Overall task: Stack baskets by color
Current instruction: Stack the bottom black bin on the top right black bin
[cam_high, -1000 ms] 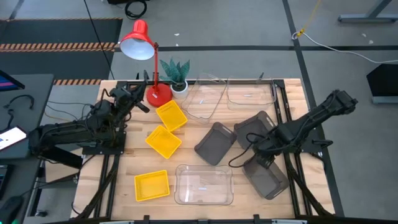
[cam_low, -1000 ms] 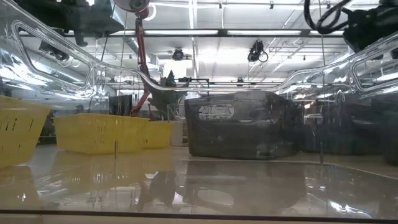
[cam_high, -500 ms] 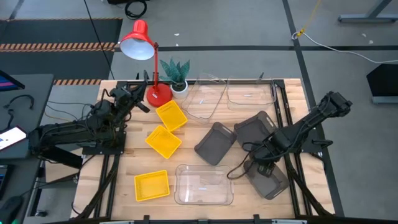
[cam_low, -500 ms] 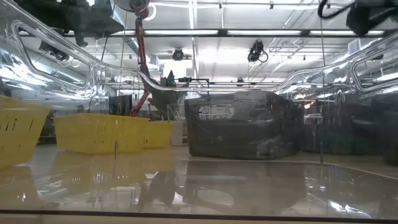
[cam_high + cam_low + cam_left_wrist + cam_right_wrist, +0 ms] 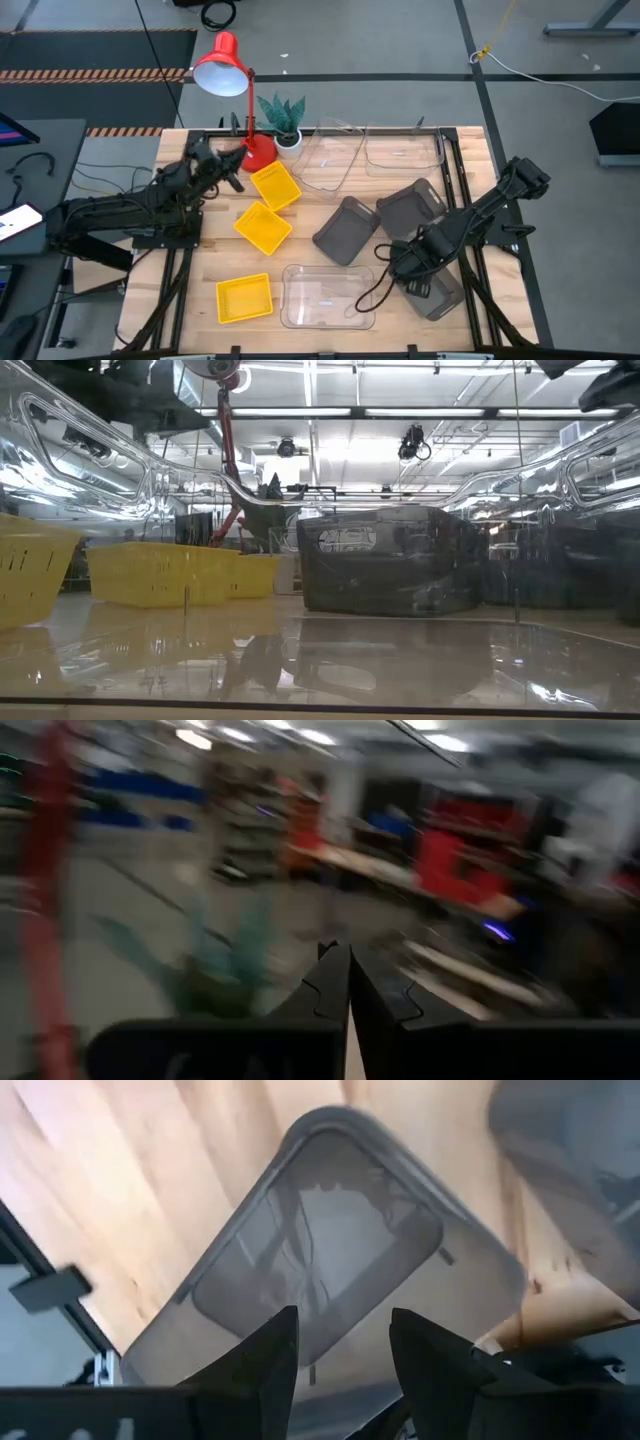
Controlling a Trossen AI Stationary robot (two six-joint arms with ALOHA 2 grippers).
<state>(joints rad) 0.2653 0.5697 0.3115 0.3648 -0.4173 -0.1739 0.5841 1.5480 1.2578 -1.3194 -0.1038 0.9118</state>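
Observation:
Three yellow baskets lie left of centre: one near the lamp, one in front of it, one at the front. Grey baskets lie at centre, centre right and front right. A clear basket sits at the front, with two more at the back. My right gripper hangs open over the front right grey basket, with nothing between its fingers. My left gripper is shut and empty beside the lamp base.
A red desk lamp and a small potted plant stand at the back left. The low view looks through the front clear basket to a grey basket and yellow baskets. Black frame rails run along both table sides.
My right arm has swung toward the front and left, bringing its gripper over the front right grey basket. The left gripper has shifted slightly right toward the lamp base.

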